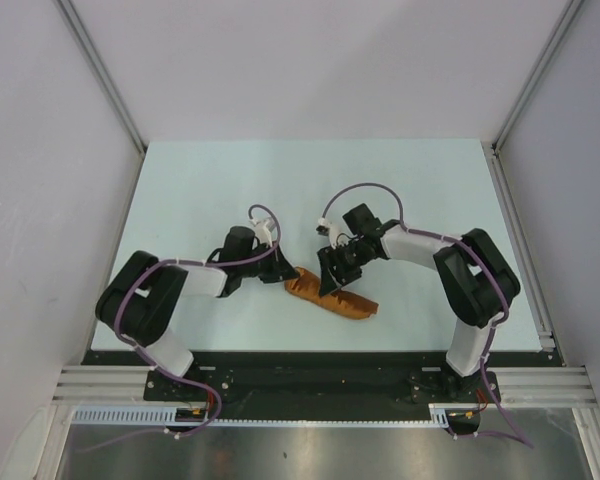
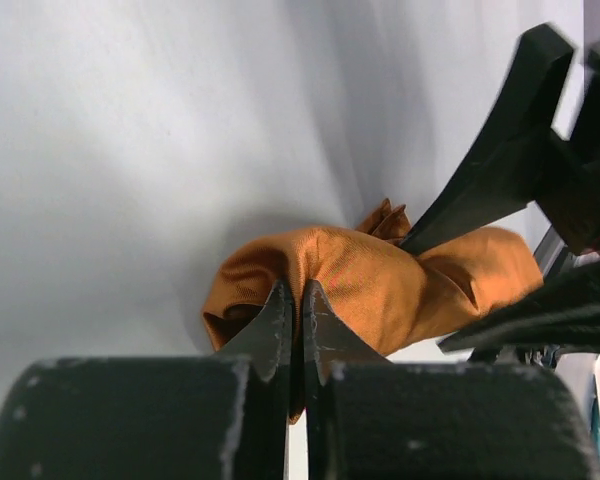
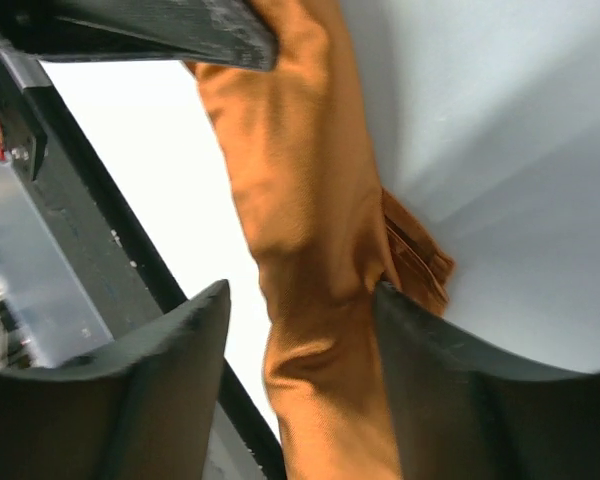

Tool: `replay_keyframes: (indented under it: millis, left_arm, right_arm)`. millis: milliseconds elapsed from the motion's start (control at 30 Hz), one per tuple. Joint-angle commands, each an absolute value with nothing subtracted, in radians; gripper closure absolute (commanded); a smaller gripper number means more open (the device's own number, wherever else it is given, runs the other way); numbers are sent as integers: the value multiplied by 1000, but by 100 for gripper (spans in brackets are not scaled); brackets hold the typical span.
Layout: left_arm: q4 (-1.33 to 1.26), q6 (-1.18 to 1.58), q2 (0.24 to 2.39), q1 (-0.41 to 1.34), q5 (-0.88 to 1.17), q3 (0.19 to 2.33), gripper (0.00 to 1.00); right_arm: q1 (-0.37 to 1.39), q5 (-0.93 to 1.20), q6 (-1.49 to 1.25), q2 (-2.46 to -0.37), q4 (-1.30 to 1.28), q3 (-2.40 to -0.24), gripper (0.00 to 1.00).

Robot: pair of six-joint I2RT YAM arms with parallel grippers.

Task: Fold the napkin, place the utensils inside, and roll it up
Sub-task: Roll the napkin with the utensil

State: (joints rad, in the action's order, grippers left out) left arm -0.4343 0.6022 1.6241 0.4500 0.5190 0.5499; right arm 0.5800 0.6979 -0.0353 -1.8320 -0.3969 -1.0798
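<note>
Napkin [image 1: 352,303] is lying rolled up near the table's [image 1: 280,180] front edge, slanting between both grippers. Left gripper [image 1: 286,276] is pinching its left end, jaws together on a fold. Right gripper [image 1: 332,288] is straddling the middle, jaws apart, one finger [image 3: 420,380] touching cloth.

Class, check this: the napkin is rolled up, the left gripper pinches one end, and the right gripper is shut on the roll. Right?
No: the right gripper is open, its jaws astride the napkin, as the right wrist view shows. The napkin is rolled up and the left gripper pinches one end.
</note>
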Motion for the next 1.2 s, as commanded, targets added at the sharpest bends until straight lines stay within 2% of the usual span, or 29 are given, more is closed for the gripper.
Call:
replay_keyframes:
  millis: [0, 167, 300, 433, 567, 1000, 1167]
  left_arm:
    - [-388, 600, 1661, 457, 511, 620, 100]
    - [-335, 598, 1695, 453, 503, 666, 100]
    - [-284, 595, 1718, 446, 502, 696, 100]
    - [-255, 592, 1746, 440, 511, 732, 100]
    - [-230, 592, 1770, 436, 525, 756, 100]
    - [-199, 577, 1796, 423, 545, 801, 100]
    - [-196, 574, 1799, 423, 552, 815, 100]
  right_arm:
    - [577, 577, -15, -1709, -407, -1120, 33]
    - [650, 396, 54, -1573, -362, -1059, 21]
    - [779, 88, 130, -1496, -290, -997, 16]
    - [963, -136, 221, -1480, -235, -954, 16]
    - [1055, -282, 262, -1506, -201, -931, 15]
    - [1078, -365, 265, -1690, -258, -965, 17]
    - [1039, -312, 241, -1747, -320, -1006, 21]
